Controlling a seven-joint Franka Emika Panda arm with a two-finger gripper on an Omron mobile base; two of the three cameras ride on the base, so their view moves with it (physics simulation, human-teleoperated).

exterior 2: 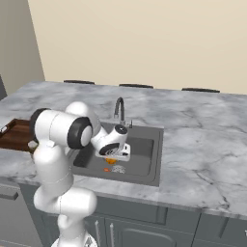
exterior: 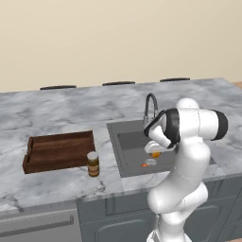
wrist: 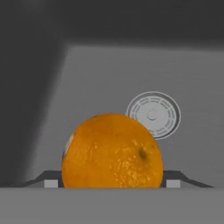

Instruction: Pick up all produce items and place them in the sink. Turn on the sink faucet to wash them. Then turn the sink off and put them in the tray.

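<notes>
My gripper (exterior: 154,151) hangs low over the dark grey sink (exterior: 125,147), shut on the round orange fruit (wrist: 112,151), which sits between both fingertips (wrist: 173,183). The fruit (exterior: 155,154) shows just under the hand, above the basin floor (exterior 2: 144,147). The small orange-red carrot-like piece (exterior: 144,165) lies on the sink floor beside the silver drain (wrist: 153,114). The dark gooseneck faucet (exterior: 150,107) stands at the sink's back rim, and I see no water running. The brown wooden tray (exterior: 59,151) rests on the counter left of the sink.
A brown jar with a pale lid (exterior: 93,164) stands on the marble between tray and sink. My own arm rises over the sink's right front corner. Dark chair backs (exterior: 118,83) line the counter's far edge.
</notes>
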